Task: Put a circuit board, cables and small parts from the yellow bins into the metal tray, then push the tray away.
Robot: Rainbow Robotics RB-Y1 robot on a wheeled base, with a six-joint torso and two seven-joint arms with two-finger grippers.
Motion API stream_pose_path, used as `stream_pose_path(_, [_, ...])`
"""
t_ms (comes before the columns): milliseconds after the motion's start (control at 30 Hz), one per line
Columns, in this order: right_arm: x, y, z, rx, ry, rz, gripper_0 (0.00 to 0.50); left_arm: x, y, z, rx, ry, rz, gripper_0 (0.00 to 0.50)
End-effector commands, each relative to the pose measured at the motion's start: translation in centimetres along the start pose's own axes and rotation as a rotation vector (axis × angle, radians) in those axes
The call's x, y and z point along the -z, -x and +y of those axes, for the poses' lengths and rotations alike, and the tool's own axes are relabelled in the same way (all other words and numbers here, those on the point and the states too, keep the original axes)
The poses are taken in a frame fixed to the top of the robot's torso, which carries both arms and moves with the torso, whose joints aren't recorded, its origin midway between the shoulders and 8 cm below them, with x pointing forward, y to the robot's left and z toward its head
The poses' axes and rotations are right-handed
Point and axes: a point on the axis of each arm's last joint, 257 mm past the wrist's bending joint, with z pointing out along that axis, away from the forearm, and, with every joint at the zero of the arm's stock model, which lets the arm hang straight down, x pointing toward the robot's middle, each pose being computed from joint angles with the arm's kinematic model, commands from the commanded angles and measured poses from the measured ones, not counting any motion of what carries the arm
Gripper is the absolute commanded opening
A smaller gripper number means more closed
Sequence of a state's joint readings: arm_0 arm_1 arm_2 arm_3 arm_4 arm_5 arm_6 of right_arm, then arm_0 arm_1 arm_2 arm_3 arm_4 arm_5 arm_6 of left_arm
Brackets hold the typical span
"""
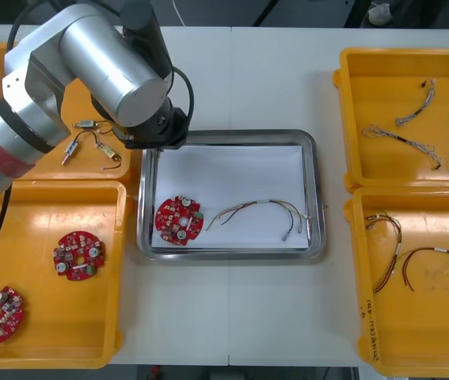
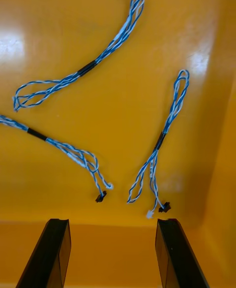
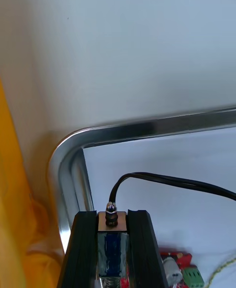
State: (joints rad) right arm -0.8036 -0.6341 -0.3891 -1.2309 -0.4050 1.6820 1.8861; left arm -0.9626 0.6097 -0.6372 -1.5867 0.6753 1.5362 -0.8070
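The metal tray [image 3: 66, 155] has a shiny, polished rim at its corner and a matt white lining, probably paper. The yellow bins [image 2: 118, 106] are glossy, smooth plastic. The left gripper [image 3: 112, 213] has matt black fingers [image 3: 86, 248], clamped on a bright small metal part [image 3: 112, 221].

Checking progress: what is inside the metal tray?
Inside the tray lie a red circuit board and a cable on white lining. The left pincer, shut on a small metal part trailing a black cable, hangs over its far left corner, hiding that spot.
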Motion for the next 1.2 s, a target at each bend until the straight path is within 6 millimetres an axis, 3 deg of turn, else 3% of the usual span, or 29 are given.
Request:
stream_pose_path(33, [2.6, 3.3, -3.4, 0.02, -0.079, -0.075, 0.5, -1.6, -0.5, -1.2, 0.084, -0.007, 0.0, 0.001])
stream_pose_path(367, [0.5, 3.6, -5.5, 0.0, -0.104, -0.1, 0.5, -4.4, -1.2, -2.1, 0.095, -0.021, 0.006, 0.0])
stream_pose_path(733, [-1.9, 4.3, -6.8, -0.037, -0.113, -0.14, 0.5, -5.3, -2.6, -2.6, 0.084, -0.013, 0.021, 0.013])
stream_pose_path(800, [-2.5, 4.3, -6.7, -0.047, -0.105, -0.147, 0.5, -5.6, -2.6, -2.7, 0.087, -0.02, 0.011, 0.057])
stream_pose_path(1000, [-3.7, 4.1, -6.8, -0.057, -0.101, -0.158, 0.5, -6.1, -2.7, -2.6, 0.09, -0.025, -0.001, 0.313])
stream_pose_path(1067, [-4.2, 3.8, -6.8, -0.061, -0.098, -0.153, 0.5, -6.0, -2.7, -2.7, 0.091, -0.027, 0.0, 0.424])
stream_pose_path(1200, [-5.5, 3.1, -6.4, -0.075, -0.079, -0.144, 0.5, -6.0, -2.8, -2.8, 0.091, -0.03, 0.001, 0.499])
